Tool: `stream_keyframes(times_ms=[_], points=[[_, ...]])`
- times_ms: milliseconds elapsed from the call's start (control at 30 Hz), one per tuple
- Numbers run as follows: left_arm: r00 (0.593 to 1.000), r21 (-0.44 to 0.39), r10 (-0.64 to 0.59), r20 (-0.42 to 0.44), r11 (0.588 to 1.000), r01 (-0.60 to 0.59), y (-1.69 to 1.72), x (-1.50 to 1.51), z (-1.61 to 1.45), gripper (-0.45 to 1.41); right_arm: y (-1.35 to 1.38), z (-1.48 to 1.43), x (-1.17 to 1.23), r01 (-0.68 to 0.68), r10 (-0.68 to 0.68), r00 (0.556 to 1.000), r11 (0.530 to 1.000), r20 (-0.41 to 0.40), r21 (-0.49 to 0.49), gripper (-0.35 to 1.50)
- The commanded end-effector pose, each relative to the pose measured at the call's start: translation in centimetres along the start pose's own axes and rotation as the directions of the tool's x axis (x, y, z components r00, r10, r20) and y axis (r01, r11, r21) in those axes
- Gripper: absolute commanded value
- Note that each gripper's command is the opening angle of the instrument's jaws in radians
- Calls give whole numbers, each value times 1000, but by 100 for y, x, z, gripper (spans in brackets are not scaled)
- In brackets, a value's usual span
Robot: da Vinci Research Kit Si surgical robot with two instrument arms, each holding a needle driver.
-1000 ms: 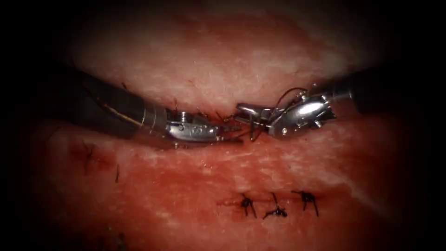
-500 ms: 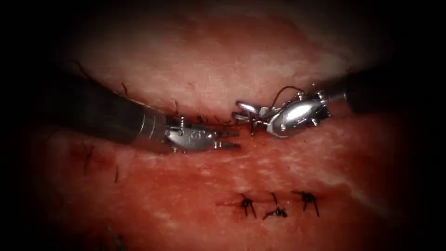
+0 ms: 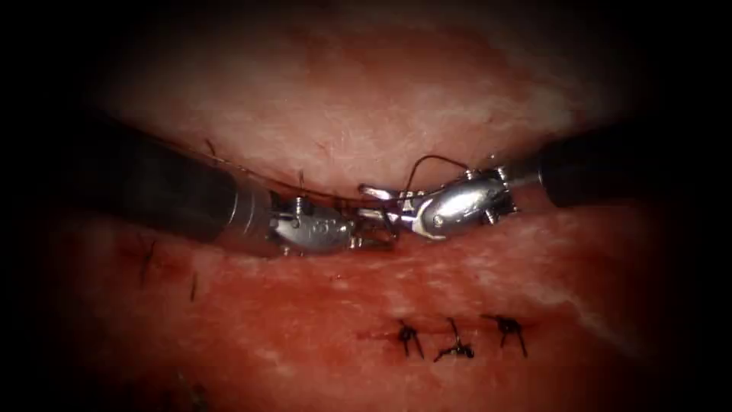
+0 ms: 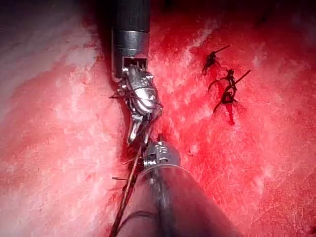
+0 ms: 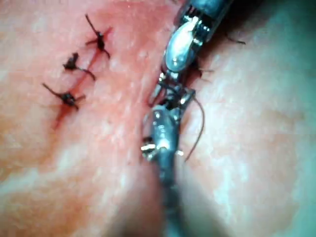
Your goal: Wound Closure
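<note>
The cut runs across the tissue (image 3: pixel 366 99) as a dark fold. My left tool (image 3: pixel 379 230) lies along it from the left, its jaws open with nothing between them. My right tool (image 3: pixel 374 192) comes in from the right, its tip just above the left tool's jaws and its own jaws parted. That thread arcs over the right tool's wrist, and one strand runs taut leftward along the left shaft. The left wrist view has the right tool (image 4: pixel 134 136) with the thread (image 4: pixel 126 192) trailing from it. I cannot make out the needle.
Three tied stitches (image 3: pixel 454 347) with short dark ends sit on the lower tissue, below the tools. Short thread ends (image 3: pixel 145 255) stick out at the left. Red fluid wets the tissue around the cut.
The right tool has moved left, bringing its tip over the left tool's jaws, and the thread arc came with it. The left jaws have stayed open.
</note>
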Motion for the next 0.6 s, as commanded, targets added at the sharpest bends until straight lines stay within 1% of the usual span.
stream_keyframes(times_ms=[33,67,167,367,400,500,533,567,600], points=[[1000,-2,-1,1,1000,1,6,-4,7,-7,-6,1,-5,-2,2,1000,1000,9,-11,-35],[1000,-2,-1,1,1000,1,6,-5,7,-7,-1,-5,-6,-4,5,1000,999,24,-32,-35],[1000,-1,0,1,1000,0,6,-5,7,-7,6,-17,-7,-8,11,999,998,44,-55,-35],[1000,-3,0,1,1000,0,6,-6,8,-7,11,-23,-5,-14,18,998,996,55,-86,-35],[1000,-3,0,1,1000,0,6,-6,8,-7,19,-21,1,-28,35,997,994,62,-106,-35],[1000,-4,0,4,1000,0,6,-6,8,-7,28,-19,12,-44,56,996,986,75,-159,-35],[1000,-4,0,3,1000,0,6,-6,8,-7,31,-19,17,-91,107,991,980,80,-179,-20],[1000,-4,0,3,1000,0,6,-6,8,-7,32,-20,19,-111,128,988,976,83,-188,7],[1000,-4,0,3,1000,0,6,-6,8,-7,34,-21,21,-125,143,986,973,83,-192,26]])
